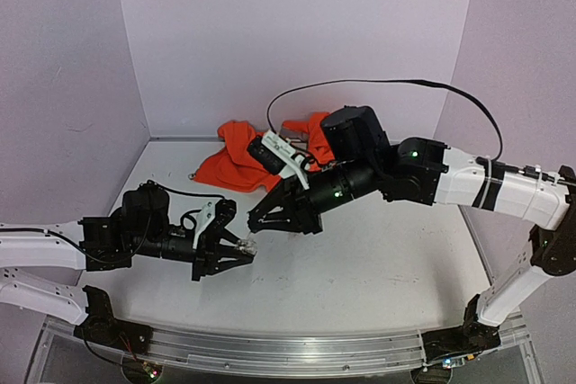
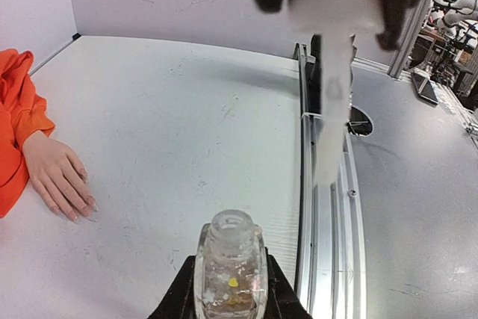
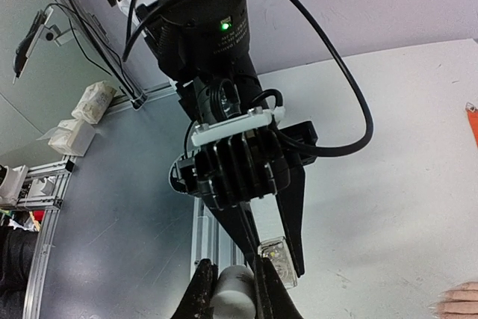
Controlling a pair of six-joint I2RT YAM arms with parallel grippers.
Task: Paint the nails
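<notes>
Right gripper (image 3: 235,289): clamped on white brush cap (image 3: 235,298). Left gripper (image 2: 230,293): clamped on open bottle (image 2: 230,255). Nails (image 2: 92,205): lay on table (image 2: 187,110) at bottle's nine o'clock, fingers pointing four o'clock; right gripper judged nearer.

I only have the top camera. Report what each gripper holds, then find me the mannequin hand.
Observer: In the left wrist view, the left gripper is shut on a clear glass bottle with its neck open and no cap.
Operator: Now the right one.
Observer: In the right wrist view, the right gripper is shut on the white cap. Its brush stem is clear of the bottle.
Operator: The hand.
Observer: The mannequin hand lies palm down on the table, fingers close together, coming out of the orange sleeve. The nails are visible in the left wrist view, but too small to judge.
</notes>
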